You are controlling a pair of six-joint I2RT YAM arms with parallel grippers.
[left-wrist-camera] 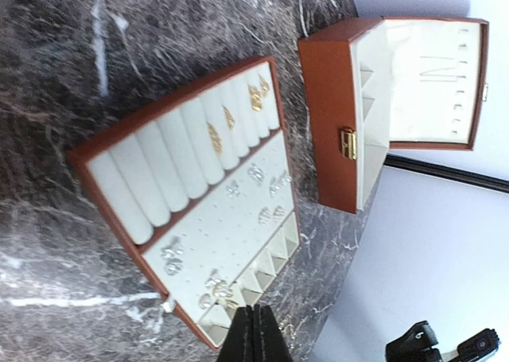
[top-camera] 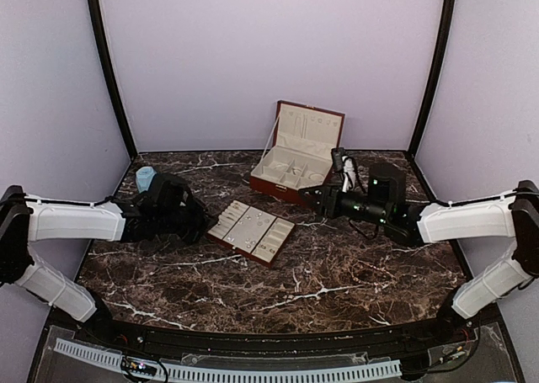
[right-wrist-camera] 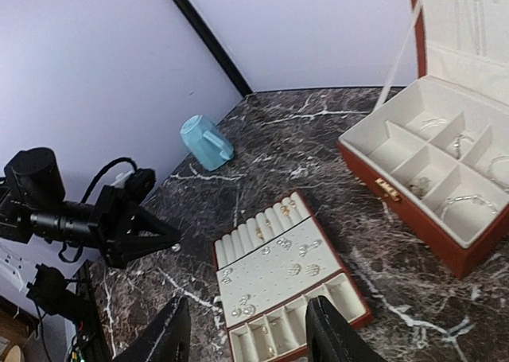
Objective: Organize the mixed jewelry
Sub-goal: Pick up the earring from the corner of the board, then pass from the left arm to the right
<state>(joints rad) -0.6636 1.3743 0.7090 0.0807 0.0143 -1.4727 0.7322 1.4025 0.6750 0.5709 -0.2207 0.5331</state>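
Beside tray point(left-wrist-camera: 135, 191) edge — left fingers point(left-wrist-camera: 242, 340) pressed together; right fingers point(right-wrist-camera: 169, 334) spread between tray, box point(right-wrist-camera: 398, 211).

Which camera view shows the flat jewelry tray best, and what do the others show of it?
Left wrist: the tray is close up, gold rings in its rolls and silver earrings on its pad plain to see. The top view shows it whole but small, pieces barely visible. The right wrist view shows it farther off.

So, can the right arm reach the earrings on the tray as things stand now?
Probably yes. The right gripper hangs open near the tray, facing it, with nothing between it and the earrings. The left gripper, shut, is off to the tray's other side.
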